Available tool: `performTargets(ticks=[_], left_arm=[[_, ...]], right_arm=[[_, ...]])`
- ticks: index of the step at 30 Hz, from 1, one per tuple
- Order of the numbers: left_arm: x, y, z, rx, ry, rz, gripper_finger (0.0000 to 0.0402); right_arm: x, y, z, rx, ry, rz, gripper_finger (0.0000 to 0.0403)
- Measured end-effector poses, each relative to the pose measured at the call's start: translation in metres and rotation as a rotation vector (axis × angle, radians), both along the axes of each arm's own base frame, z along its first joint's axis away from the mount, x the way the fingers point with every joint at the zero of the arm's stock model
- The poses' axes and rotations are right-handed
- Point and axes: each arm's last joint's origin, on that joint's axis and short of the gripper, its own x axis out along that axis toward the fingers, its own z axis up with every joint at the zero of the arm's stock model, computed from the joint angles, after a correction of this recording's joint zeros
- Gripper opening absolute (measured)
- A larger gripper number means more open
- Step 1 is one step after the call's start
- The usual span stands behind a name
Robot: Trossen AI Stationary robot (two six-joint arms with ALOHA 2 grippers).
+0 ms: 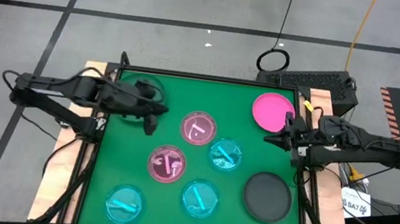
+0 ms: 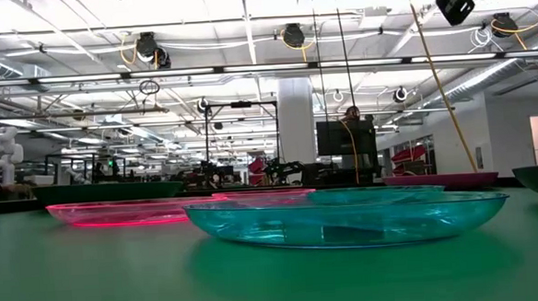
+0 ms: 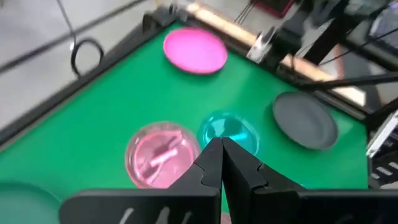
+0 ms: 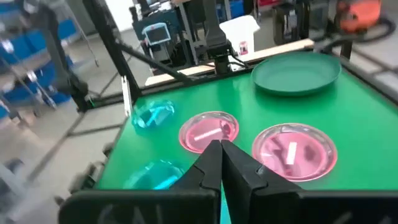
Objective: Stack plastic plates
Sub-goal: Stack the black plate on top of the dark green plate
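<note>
We find all eight plates lying singly on the green table (image 1: pixel 106 162), none stacked; taking the magenta plate (image 1: pixel 273 111) as landmark, one dark plate (image 1: pixel 267 197) lies well nearer the front edge, the other (image 1: pixel 141 89) sits across the mat at the far-left corner; two pink plates (image 1: pixel 198 128) and (image 1: pixel 168 163) lie toward the middle; three cyan plates, (image 1: pixel 225 154), (image 1: pixel 200 198) and (image 1: pixel 125 202), run away diagonally toward the front left.

We judge the step to be a first pick; a clean job means opening the fingers wide, coming in low at a rim, and pinching the lip rather than pressing down, since these shallow plates will likely skid.

The left tool (image 1: pixel 150 125) hangs just beside the far-left dark plate, fingers clenched together and empty; the right tool (image 1: pixel 272 138) hovers just beside the magenta plate, likewise pinched closed, empty; both forearms reach inward, roughly level.
</note>
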Motion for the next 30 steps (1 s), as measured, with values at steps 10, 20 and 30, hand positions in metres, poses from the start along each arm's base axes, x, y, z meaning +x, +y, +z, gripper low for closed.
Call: performTargets(ticks=[10, 20, 30], left_arm=[[0.015, -0.02, -0.033, -0.134, 0.233, 0.007, 0.0006], [0.033, -0.028, -0.052, -0.337, 0.287, 0.119, 0.0006], [0.021, -0.035, -0.064, -0.385, 0.455, 0.206, 0.0082]], right_arm=[[0.004, 0.001, 0.027, 0.195, 0.101, -0.029, 0.0], [0.011, 0.001, 0.024, 0.253, 0.227, -0.064, 0.0], [0.016, 0.001, 0.015, 0.281, 0.32, -0.089, 0.0]])
